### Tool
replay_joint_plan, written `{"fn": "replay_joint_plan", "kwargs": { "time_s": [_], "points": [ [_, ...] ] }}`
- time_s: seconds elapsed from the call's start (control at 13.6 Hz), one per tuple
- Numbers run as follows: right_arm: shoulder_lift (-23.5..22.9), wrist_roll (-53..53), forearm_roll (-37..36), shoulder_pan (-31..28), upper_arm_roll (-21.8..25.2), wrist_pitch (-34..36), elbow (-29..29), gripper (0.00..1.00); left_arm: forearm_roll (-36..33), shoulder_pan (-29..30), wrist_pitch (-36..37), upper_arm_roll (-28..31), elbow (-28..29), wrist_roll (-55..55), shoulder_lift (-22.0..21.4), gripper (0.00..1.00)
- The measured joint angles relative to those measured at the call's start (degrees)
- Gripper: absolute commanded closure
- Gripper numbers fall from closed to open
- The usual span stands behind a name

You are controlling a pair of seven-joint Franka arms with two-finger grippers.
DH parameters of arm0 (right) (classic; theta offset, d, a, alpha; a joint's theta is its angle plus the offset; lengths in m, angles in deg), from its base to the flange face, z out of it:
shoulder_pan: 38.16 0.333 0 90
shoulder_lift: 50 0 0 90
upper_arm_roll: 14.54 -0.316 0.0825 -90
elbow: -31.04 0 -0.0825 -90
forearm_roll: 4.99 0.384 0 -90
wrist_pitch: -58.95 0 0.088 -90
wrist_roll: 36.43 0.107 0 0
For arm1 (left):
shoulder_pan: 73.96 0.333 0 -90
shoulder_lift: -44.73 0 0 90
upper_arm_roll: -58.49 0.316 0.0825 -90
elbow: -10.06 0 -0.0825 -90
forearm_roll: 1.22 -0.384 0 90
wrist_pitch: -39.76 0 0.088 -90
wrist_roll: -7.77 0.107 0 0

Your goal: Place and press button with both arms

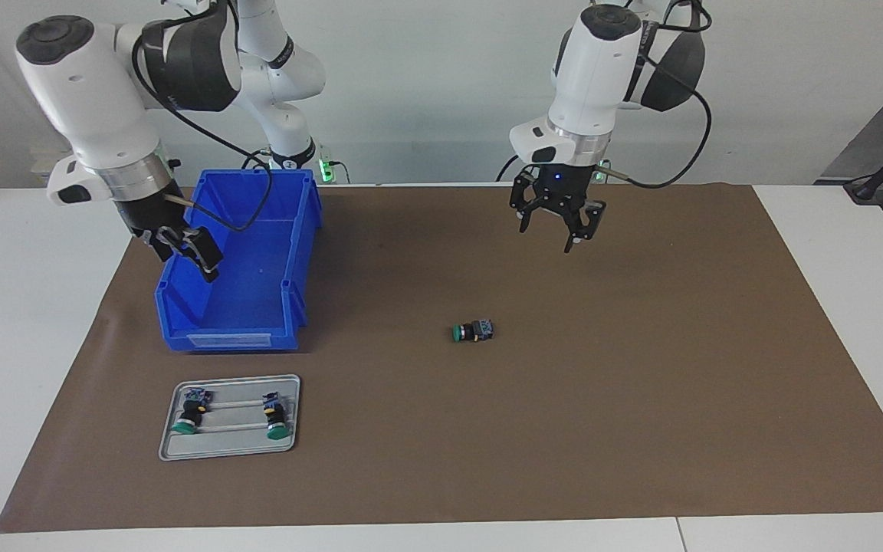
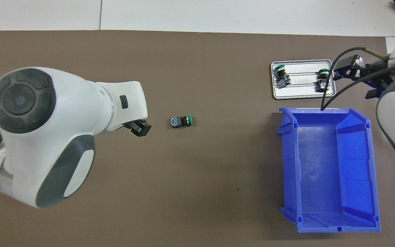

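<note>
Green-capped button [image 1: 474, 331] is lying on its side on the brown mat [image 1: 641, 383] mid-tabletop, well apart from everything else, cap pointed toward the right arm's end. Left gripper [image 1: 556, 230] is hung over the mat, on the left arm's side of the button, fingers spread and nothing held. Right gripper [image 1: 188, 253] is moving up over the blue bin [image 1: 234, 337]'s outer wall, also apart and empty as far as can be made out, since it's seen edge-on.

For the pickup, the black body should probably be straddled across its width, not end to end, so the cap is left free to be pressed later. A straight drop is best, centred, so the thing isn't rolled away.

Count: three buttons total, one on the mat and two laid in the grey tray [image 1: 231, 454]. One tray, one bin, two arms.
</note>
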Motion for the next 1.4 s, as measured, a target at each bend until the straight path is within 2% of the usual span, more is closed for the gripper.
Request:
{"fn": "replay_joint_plan", "kwargs": {
  "time_s": [0.22,0.59,1.03,1.4],
  "points": [
    [1.25,-8.2,-0.12,-2.47,0.04,1.97,0.33,0.0,-0.08,-1.65,-2.5,0.03,0.07,7.05,2.38,0.31],
    [2.56,-17.15,-2.63,-2.42,-0.25,8.51,2.75,0.0,-0.08,-3.28,-9.76,0.09,1.85,20.98,5.41,0.31],
    [3.3,-19.34,-2.82,-2.82,-0.06,10.24,2.09,0.0,-1.52,-5.9,-13.69,0.11,5.59,22.61,6.62,0.31],
    [3.92,-19.34,-2.82,-2.58,-0.21,10.15,2.12,0.0,-2.17,-7.28,-20.63,0.15,5.3,22.2,13.62,0.31]
  ]
}}
